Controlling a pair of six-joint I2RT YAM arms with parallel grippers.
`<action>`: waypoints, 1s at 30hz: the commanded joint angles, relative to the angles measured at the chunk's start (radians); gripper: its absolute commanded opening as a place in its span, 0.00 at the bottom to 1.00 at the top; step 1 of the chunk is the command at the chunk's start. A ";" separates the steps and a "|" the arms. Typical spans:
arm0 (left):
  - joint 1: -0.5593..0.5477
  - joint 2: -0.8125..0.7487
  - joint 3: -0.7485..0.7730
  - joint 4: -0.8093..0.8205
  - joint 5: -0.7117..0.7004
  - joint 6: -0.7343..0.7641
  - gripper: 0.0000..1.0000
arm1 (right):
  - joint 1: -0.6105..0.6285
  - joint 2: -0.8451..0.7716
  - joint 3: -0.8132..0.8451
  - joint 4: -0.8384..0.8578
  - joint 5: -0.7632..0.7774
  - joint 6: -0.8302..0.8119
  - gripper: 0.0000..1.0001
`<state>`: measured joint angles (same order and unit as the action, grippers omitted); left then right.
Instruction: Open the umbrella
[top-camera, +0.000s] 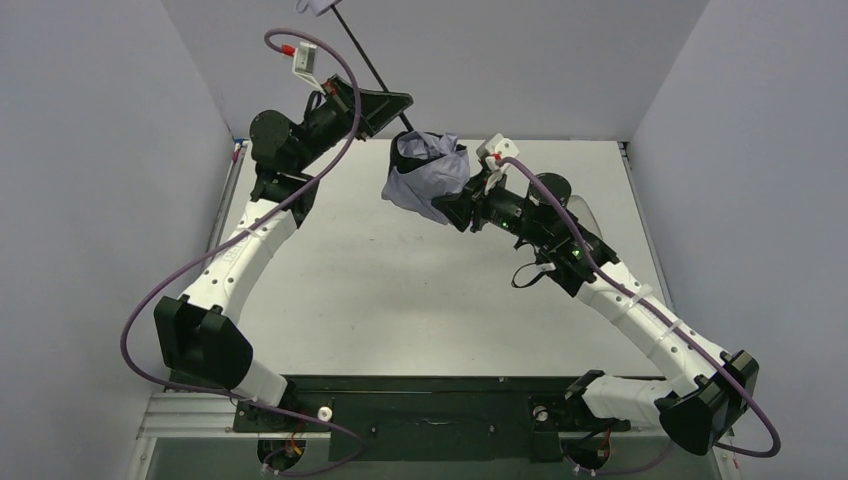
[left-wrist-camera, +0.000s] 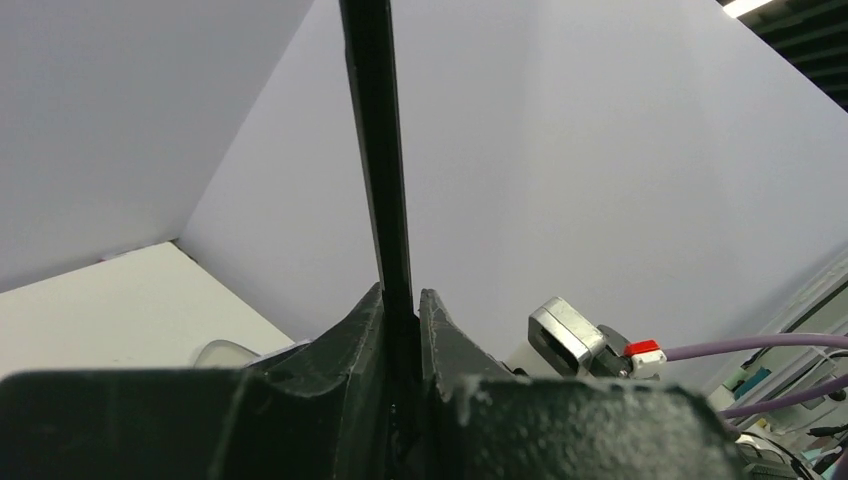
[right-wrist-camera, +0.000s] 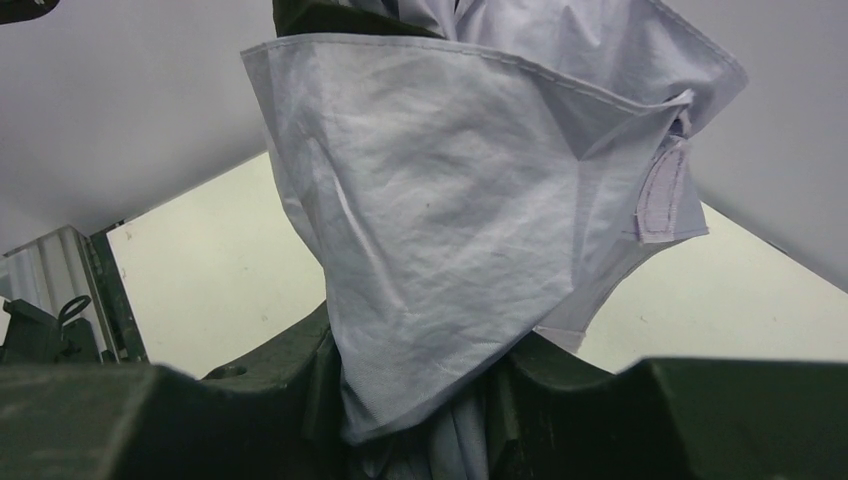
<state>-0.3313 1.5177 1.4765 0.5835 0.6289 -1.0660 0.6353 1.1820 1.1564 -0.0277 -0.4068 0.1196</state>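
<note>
The umbrella is held in the air between both arms at the back of the table. Its folded lavender canopy (top-camera: 428, 175) is bunched, with black lining showing at the top. Its thin black shaft (top-camera: 372, 66) runs up and left to the small lavender handle (top-camera: 315, 6) at the top edge. My left gripper (top-camera: 396, 106) is shut on the shaft, which rises straight between its jaws in the left wrist view (left-wrist-camera: 385, 170). My right gripper (top-camera: 448, 207) is shut on the canopy fabric (right-wrist-camera: 440, 220), which fills the right wrist view.
The white table (top-camera: 400, 290) lies below, with grey walls on three sides. A clear rounded object (top-camera: 570, 195) sits behind the right arm. A loose black cable loop (top-camera: 528, 274) hangs under the right forearm.
</note>
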 joint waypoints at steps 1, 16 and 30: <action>0.002 -0.004 0.053 0.075 -0.010 0.003 0.02 | 0.008 -0.050 -0.011 0.130 -0.005 -0.033 0.00; 0.021 -0.034 0.079 -0.139 0.000 0.433 0.00 | -0.009 -0.104 -0.023 -0.055 0.003 -0.065 0.77; -0.208 -0.178 -0.020 -0.460 -0.029 1.330 0.00 | -0.224 -0.209 -0.114 -0.174 0.003 -0.005 0.77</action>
<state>-0.4969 1.4315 1.4494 0.0952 0.5827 0.1135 0.4500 0.9924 1.0206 -0.1989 -0.3927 0.0959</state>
